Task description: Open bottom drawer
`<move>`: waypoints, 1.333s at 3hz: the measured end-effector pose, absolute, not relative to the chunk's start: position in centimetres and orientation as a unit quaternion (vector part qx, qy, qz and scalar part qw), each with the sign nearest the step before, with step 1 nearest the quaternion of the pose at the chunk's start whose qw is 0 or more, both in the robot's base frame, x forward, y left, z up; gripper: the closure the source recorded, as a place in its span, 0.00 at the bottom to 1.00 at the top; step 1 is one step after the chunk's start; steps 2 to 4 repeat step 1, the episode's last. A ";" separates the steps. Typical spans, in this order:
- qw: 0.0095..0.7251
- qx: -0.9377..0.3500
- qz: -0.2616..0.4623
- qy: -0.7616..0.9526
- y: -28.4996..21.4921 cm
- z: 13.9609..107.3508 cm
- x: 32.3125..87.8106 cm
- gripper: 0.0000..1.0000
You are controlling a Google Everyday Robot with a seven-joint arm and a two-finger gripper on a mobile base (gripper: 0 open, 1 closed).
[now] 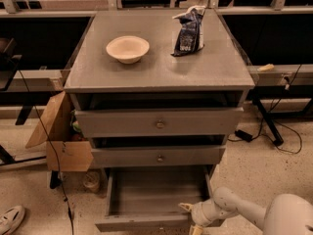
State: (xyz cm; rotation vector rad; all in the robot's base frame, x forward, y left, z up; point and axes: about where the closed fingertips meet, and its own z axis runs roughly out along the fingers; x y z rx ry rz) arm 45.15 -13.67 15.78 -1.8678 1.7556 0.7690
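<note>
At the foot of the cabinet [156,72], the bottom drawer [156,192] sits pulled well out, gripper [190,218] at its front's right end, jaws astride the panel, opened wide to release it.

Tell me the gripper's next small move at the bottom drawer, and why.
Probably back the gripper away from the bottom drawer: it is at the front panel's right end, and the drawer already stands pulled far out, its grey tray showing.
</note>
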 end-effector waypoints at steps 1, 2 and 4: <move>0.249 -0.664 0.281 0.646 -14.5 15.9 44.9 0.00; 0.249 -0.664 0.281 0.646 -14.5 15.9 44.9 0.00; 0.249 -0.664 0.281 0.646 -14.5 15.9 44.9 0.00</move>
